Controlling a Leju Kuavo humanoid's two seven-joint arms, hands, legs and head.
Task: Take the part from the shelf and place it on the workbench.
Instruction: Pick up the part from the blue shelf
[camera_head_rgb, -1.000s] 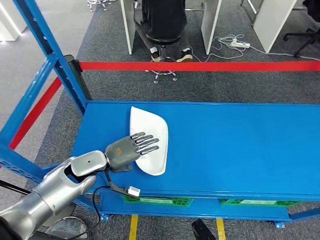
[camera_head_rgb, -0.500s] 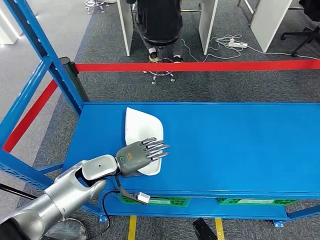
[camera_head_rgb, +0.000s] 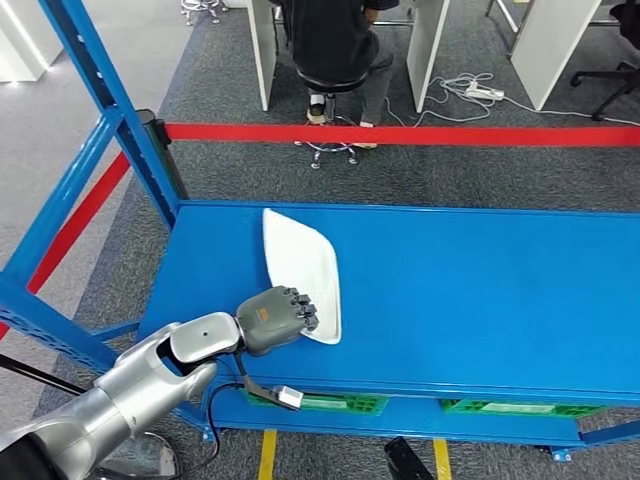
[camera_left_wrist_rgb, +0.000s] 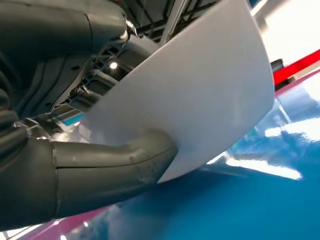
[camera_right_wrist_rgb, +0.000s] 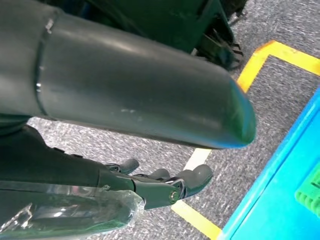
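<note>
Looking down through the head camera, I saw a person (camera_head_rgb: 332, 40) seated on a stool beyond a red barrier belt (camera_head_rgb: 400, 133), with white desk legs and a power strip (camera_head_rgb: 480, 89) on the grey carpet further back. Blue uprights of the shelf frame (camera_head_rgb: 113, 110) rose at the left, close to my left arm, and green bins (camera_head_rgb: 313, 403) sat under the blue shelf (camera_head_rgb: 483, 290). My left arm reached in low from the left, forearm nearly level, and the left hand (camera_head_rgb: 278, 318) lay knuckles-up with its fingers curled over the near edge of the white part (camera_head_rgb: 302, 262). In the left wrist camera the thumb (camera_left_wrist_rgb: 113, 167) pressed under the part (camera_left_wrist_rgb: 196, 95) (so the hand was clamped on it), and that near edge sat lifted off the blue surface. The part rested near the shelf's left end, its long axis running from the hand away toward the red belt. My right hand (camera_right_wrist_rgb: 166, 187) hung over carpet and yellow tape (camera_right_wrist_rgb: 196, 217), fingers loosely curled, holding nothing.
</note>
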